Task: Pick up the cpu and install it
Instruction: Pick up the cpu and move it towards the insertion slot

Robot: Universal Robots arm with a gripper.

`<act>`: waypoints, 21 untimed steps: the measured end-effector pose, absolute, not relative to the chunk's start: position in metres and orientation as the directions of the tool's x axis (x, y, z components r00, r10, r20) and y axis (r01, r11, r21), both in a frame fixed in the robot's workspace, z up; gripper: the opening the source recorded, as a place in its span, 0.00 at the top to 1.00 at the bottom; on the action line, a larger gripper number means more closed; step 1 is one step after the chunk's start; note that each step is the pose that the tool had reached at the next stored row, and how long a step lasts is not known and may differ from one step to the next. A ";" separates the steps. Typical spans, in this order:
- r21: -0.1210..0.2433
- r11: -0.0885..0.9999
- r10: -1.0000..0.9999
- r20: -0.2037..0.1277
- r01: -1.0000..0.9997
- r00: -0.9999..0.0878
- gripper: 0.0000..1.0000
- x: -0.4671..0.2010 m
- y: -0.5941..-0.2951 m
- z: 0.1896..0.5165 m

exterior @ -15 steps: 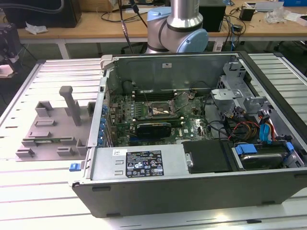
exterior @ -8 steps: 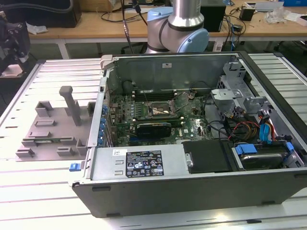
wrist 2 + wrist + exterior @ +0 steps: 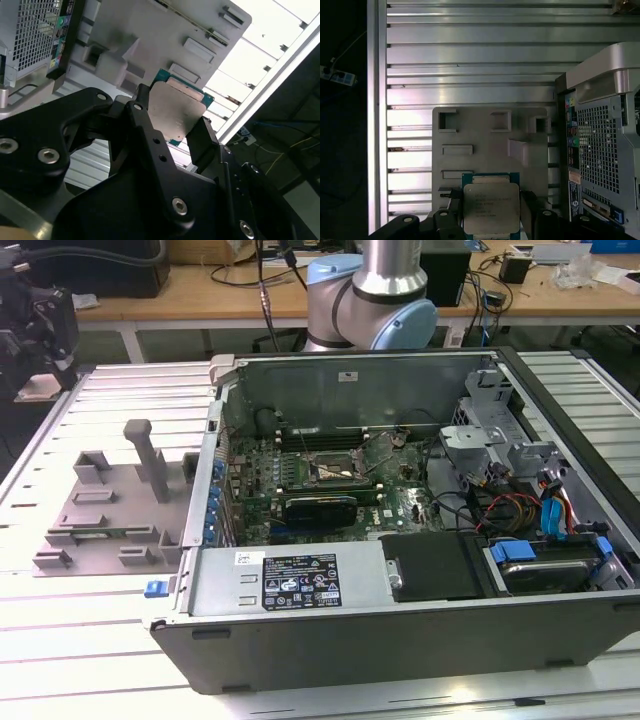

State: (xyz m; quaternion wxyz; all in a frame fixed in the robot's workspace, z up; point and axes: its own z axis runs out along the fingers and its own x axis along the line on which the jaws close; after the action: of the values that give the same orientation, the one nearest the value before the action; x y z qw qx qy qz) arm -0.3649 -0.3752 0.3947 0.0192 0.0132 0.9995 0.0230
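Note:
The cpu (image 3: 491, 207) is a flat square chip with a silver metal top on a green board. My gripper (image 3: 491, 212) is shut on it, a black finger against each of two opposite edges. In the second wrist view the cpu (image 3: 175, 112) sits between the fingers (image 3: 142, 107) of the gripper (image 3: 172, 122), held in the air above the grey fixture plate (image 3: 150, 40). In the exterior view the gripper (image 3: 38, 335) hangs at the far left over the table's edge, well away from the motherboard socket (image 3: 335, 472) inside the open computer case (image 3: 400, 580).
The grey fixture plate (image 3: 110, 510) with raised blocks lies on the slatted aluminium table (image 3: 90, 640) beside the case. The case's rear panel (image 3: 600, 150) stands close to the gripper. Cables and drive bays (image 3: 530, 500) fill the case's right side. The arm's base (image 3: 385, 290) stands behind the case.

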 end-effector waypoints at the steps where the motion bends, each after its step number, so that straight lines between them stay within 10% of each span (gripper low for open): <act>1: 0.046 0.999 0.027 -0.038 0.026 -0.999 0.45 -0.361 -0.375 0.395; 21: 0.046 0.999 0.027 -0.038 0.026 -0.999 0.45 -0.288 -0.377 0.395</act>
State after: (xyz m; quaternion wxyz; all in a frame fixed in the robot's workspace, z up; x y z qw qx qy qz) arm -0.2876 -0.3768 0.3947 0.0192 0.0132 0.9995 0.0230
